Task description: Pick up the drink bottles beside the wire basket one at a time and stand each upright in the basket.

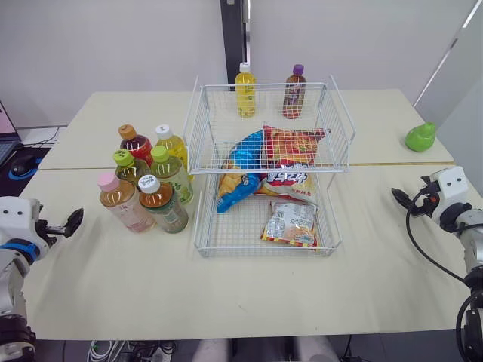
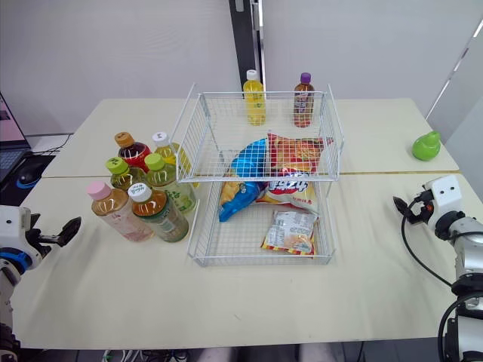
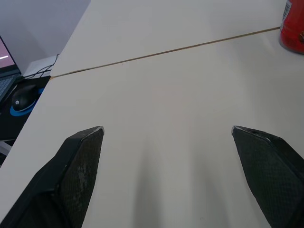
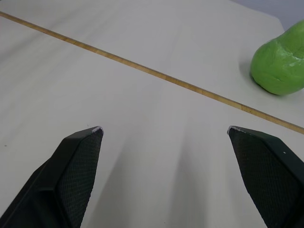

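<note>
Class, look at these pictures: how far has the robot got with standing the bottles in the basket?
Done: perhaps nothing; a yellow bottle and a purple-capped bottle stand at the far end of the wire basket, inside or behind I cannot tell. In hand: nothing; left gripper and right gripper hover over bare table, jaws open. Left: six bottles clustered beside the basket.

The pale worktop (image 1: 226,290) carries a wire basket (image 1: 219,128) between the left end effector (image 1: 73,221) and the right end effector (image 1: 401,198), six bottles (image 1: 162,188) standing on its left-end-effector side, two bottles (image 1: 245,90) beyond it, and a green pear-shaped object (image 1: 420,137) beyond the right end effector
</note>
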You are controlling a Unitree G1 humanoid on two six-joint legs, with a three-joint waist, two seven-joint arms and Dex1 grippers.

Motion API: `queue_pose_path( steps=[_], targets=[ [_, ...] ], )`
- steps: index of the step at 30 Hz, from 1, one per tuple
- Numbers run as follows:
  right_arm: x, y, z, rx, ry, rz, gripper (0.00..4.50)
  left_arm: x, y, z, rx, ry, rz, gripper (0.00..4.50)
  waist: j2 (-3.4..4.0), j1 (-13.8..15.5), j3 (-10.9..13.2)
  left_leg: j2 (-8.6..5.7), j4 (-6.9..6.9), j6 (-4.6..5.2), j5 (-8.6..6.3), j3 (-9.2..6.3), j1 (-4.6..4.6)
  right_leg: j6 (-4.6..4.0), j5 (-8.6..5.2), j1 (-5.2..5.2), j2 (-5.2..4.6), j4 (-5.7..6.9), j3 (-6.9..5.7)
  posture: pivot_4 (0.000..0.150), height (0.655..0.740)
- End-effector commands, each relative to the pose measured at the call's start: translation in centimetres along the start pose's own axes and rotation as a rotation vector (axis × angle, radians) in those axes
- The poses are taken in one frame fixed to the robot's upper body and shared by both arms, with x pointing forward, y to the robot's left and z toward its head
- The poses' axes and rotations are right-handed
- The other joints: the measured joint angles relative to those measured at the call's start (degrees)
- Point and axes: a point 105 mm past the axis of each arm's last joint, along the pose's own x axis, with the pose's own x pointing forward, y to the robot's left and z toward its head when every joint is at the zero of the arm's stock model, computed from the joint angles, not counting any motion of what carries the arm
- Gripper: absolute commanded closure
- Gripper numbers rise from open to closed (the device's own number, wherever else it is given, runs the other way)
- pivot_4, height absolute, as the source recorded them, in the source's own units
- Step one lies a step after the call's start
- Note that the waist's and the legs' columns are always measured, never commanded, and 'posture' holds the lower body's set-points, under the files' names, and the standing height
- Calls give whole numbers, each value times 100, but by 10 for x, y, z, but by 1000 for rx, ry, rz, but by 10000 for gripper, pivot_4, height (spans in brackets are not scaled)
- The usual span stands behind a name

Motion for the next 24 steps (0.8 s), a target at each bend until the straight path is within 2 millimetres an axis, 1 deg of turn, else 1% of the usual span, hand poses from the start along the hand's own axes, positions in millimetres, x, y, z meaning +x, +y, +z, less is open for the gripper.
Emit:
queue_pose_path(
  steps=[1, 3, 6, 9, 13, 18, 21, 24],
  targets=[
    [-3, -12, 14, -54, -33, -41, 0, -2, 15, 9, 43, -16, 67, 121, 0, 0, 0, 0, 0, 0, 0, 0, 0, 0, 0, 0, 0, 0, 0, 1500, 7400],
    [-5, -18, 14, -86, -28, -81, 0, 0, 22, 10, 39, -29, 135, 121, 0, 3, 0, -1, 0, 0, 0, 0, 0, 0, 0, 0, 0, 0, 0, 1500, 7400],
    [-6, -23, 14, -126, -26, -127, 0, 1, 26, 11, 38, -33, 171, 121, 0, 2, 0, -2, 0, 0, 0, -1, 0, 0, 0, -1, 0, 1, 0, 1500, 7400],
    [-7, -28, 13, -184, -18, -183, 0, 2, 24, 13, 9, -56, 148, 121, 0, 3, 0, -2, 0, 0, 0, 0, 0, 1, 0, -1, 0, 1, -1, 1500, 7400],
    [-9, -33, 10, -180, -24, -233, 0, 2, 26, 11, 38, -44, 167, 121, 0, -3, 0, -1, 0, 0, 0, 2, 0, 0, 0, -1, 0, 1, 1, 1500, 7400],
    [-9, -30, 12, -168, -37, -194, 0, 5, 25, 11, 63, -44, 181, 121, 0, -5, 0, -1, 0, 0, 0, 2, 0, 0, 0, 0, 0, 1, 0, 1500, 7400],
    [-8, -26, 15, -166, -54, -157, 0, 7, 16, 10, 104, -40, 148, 121, 0, -4, 0, -2, 0, 0, 0, 1, 0, 1, 0, 1, 0, 1, 0, 1500, 7400],
    [-9, -20, 27, -126, -95, -72, 0, 8, 10, 13, 42, -74, 85, 121, 0, -8, 0, -1, 0, 0, 0, 2, 0, 0, 0, 1, 0, 0, -1, 1500, 7400]
  ],
)
